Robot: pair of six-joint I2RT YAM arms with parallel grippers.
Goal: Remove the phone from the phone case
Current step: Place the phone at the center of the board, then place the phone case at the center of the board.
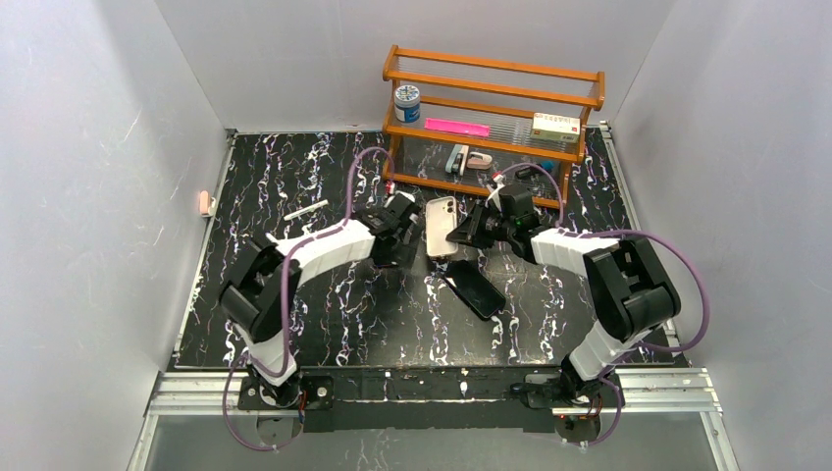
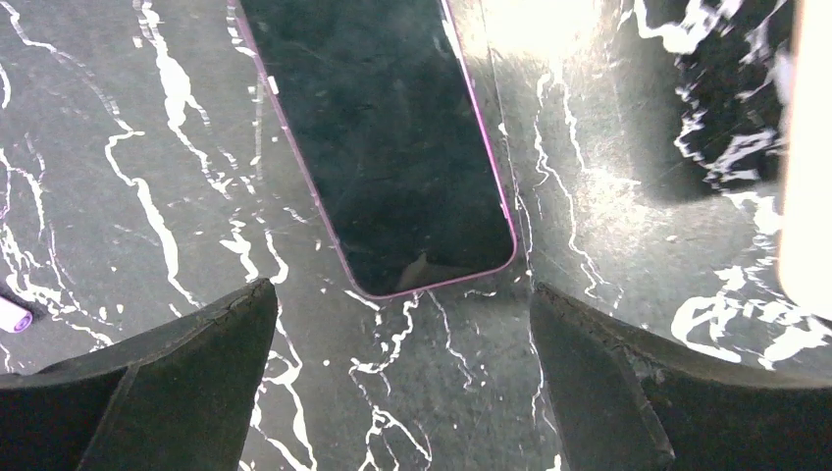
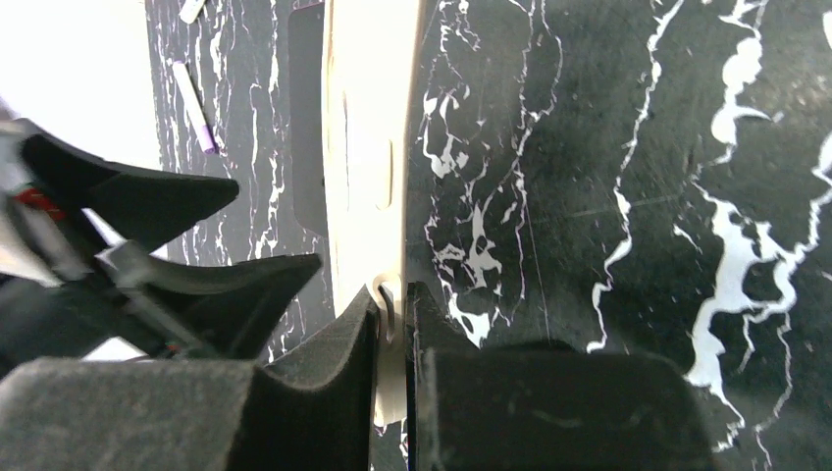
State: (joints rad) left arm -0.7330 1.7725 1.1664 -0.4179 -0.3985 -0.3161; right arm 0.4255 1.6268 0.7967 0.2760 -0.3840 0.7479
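Your R gripper (image 3: 392, 304) is clamped on the edge of the cream case (image 3: 363, 147). Your L gripper (image 2: 400, 287) is spread wide w/ nothing held, just by the phone (image 2: 383, 147), which lies flat on the table (image 1: 294, 324), out of the case.

Room lies left of the phone (image 1: 474, 287); the rack (image 1: 495, 69) blocks behind.

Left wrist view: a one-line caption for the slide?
Phone, out of its case, lies screen-up on the table ahead of the open left jaws.

Bright even overhead light, soft shadows on table (image 1: 324, 304), glare in left wrist view, fingers (image 2: 177, 392) blurred, right wrist view's left corner blown white, perhaps wall (image 3: 69, 59).
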